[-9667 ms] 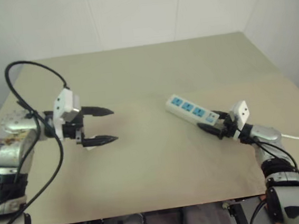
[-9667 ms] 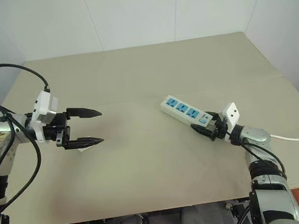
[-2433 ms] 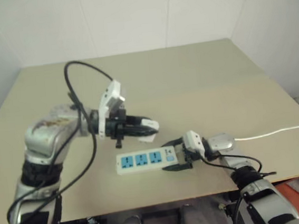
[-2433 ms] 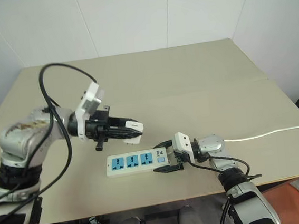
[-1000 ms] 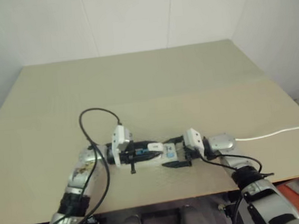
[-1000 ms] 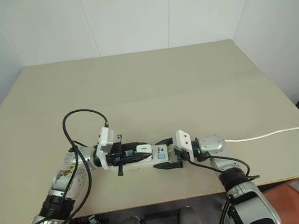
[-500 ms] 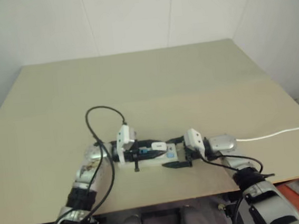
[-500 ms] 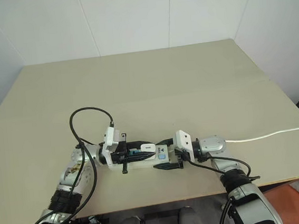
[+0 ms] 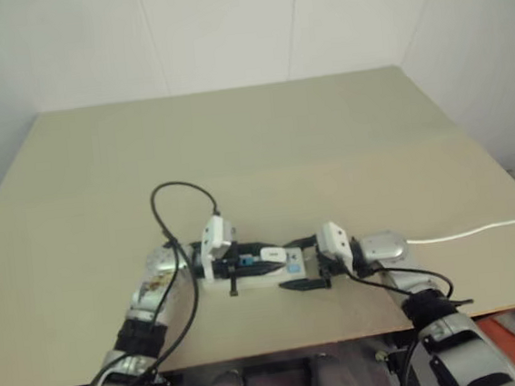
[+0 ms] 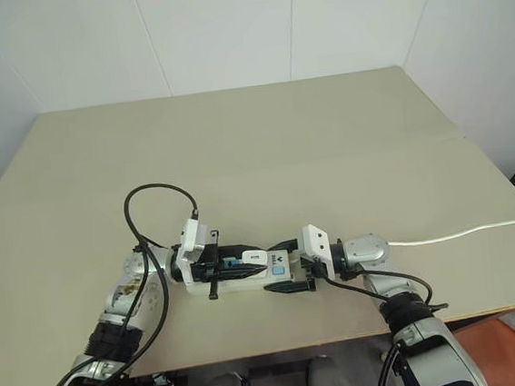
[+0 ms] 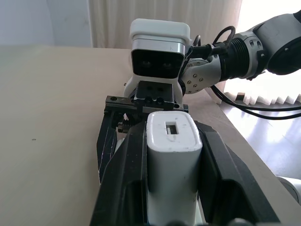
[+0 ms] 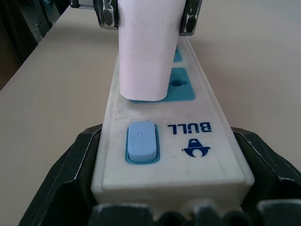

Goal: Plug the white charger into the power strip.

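The power strip (image 12: 188,141) lies along the table's near edge, blue switch toward my right arm. My right gripper (image 10: 284,265) is shut on the power strip's switch end, one black finger (image 12: 70,179) on each side. The white charger (image 12: 146,52) stands upright with its base against the blue socket face closest to the switch. My left gripper (image 11: 171,129) is shut on the white charger (image 11: 173,155), reaching level over the strip from the left. The white charger (image 10: 256,259) hides its own prongs and the socket under it.
The strip's thin white cord (image 10: 462,231) runs off to the right across the tan table (image 10: 326,150). A black cable (image 10: 149,203) loops up from my left forearm. The table's front edge lies just in front of the strip.
My left forearm has swung in and down toward the strip, and its gripper has brought the charger to the socket by the switch. The right gripper and the strip have moved left and nearer to me.
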Motion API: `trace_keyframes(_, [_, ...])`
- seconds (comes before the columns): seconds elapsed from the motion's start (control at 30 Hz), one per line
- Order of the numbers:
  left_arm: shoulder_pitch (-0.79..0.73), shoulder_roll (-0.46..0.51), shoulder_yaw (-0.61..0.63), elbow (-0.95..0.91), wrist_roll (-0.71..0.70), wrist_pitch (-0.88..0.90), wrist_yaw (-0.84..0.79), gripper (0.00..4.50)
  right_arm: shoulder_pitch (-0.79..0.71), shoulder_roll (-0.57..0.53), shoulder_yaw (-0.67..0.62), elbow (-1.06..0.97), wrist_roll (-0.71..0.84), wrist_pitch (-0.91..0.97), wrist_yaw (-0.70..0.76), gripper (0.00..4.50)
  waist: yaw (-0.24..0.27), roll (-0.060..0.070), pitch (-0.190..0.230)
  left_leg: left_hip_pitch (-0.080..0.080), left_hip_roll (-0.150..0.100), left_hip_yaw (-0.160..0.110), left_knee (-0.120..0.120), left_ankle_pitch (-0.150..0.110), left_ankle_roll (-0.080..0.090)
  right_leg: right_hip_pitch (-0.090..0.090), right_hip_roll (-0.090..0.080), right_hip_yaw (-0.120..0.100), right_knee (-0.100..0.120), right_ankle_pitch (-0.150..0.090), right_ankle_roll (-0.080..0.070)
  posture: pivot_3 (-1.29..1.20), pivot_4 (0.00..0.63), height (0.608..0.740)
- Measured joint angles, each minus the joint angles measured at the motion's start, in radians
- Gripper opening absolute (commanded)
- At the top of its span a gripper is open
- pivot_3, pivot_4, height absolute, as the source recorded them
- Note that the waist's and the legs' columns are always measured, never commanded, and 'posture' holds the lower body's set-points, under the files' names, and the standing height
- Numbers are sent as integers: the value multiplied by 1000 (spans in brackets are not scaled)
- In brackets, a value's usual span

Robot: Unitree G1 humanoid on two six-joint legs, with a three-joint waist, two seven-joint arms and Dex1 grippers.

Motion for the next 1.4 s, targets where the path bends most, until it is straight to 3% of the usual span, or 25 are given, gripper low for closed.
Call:
trace_keyframes(0.83, [52, 41, -3, -29, 0, -68, 10, 1019, 3, -1, 11, -18, 1, 16, -6, 3433, -3, 0, 0, 1, 3, 0, -5, 0, 0, -1, 3, 0, -4, 0, 0, 0, 150, 740])
trace_keyframes(1.4, [-9, 64, -57, 61, 6, -152, -18, 1019, -5, -3, 15, -8, 2, 18, -6, 3433, -1, 3, -2, 1, 3, 0, -5, 0, 0, 0, 4, 1, -3, 0, -1, 0, 150, 740])
